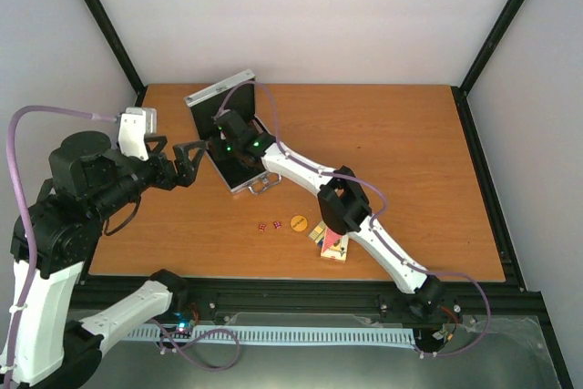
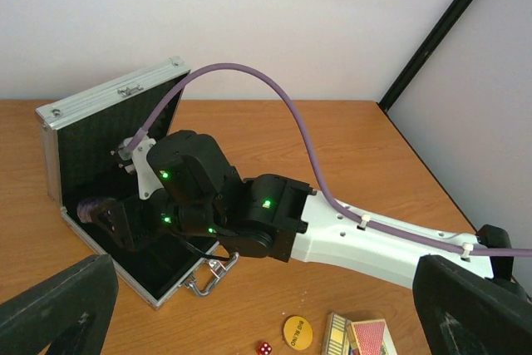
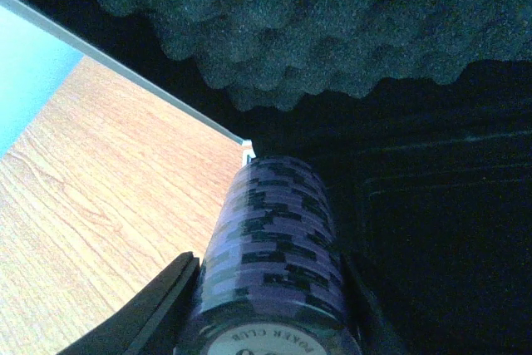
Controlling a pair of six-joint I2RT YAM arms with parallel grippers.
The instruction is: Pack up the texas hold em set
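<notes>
Texas hold em set is sitting in two groups. Silver case (image 1: 220, 90) (image 2: 91, 143) (image 3: 332, 31) is standing open on the far-left part of the counter (image 1: 410, 152), close to the back edge, with a strip of wood showing between it and the left edge. Its lid is leaning up toward the back wall, the black-lined base is lying flat toward the arms, and the handle (image 1: 264, 186) (image 2: 208, 276) is sticking out at the near-right side. Right claw (image 1: 221, 125) (image 2: 104, 214) (image 3: 266, 326) is reaching into the base, jaws clamping a purple poker chip stack (image 2: 90, 205) (image 3: 274, 230) across its sides. The stack is lying sideways, its far end pointing at the corner where the aluminium rim is meeting the lid's egg-crate foam. Cannot tell whether the stack is touching the base lining. Left claw (image 1: 185, 154) is hovering just left of the case, jaws spread wide, gripping nothing, its fingers (image 2: 58, 305) framing the wrist view from both lower corners. Loose pieces are lying near the counter's near edge, well apart from the case: two red dice (image 1: 262, 226) (image 2: 263, 347), orange button (image 1: 298, 222) (image 2: 298, 332) just right of them, card decks (image 1: 332, 243) (image 2: 357, 338) just right again, partly under the right arm (image 1: 383, 243). Bare wood is showing between handle and dice, and a broad stretch is running from the right arm out to the right and back edges.
</notes>
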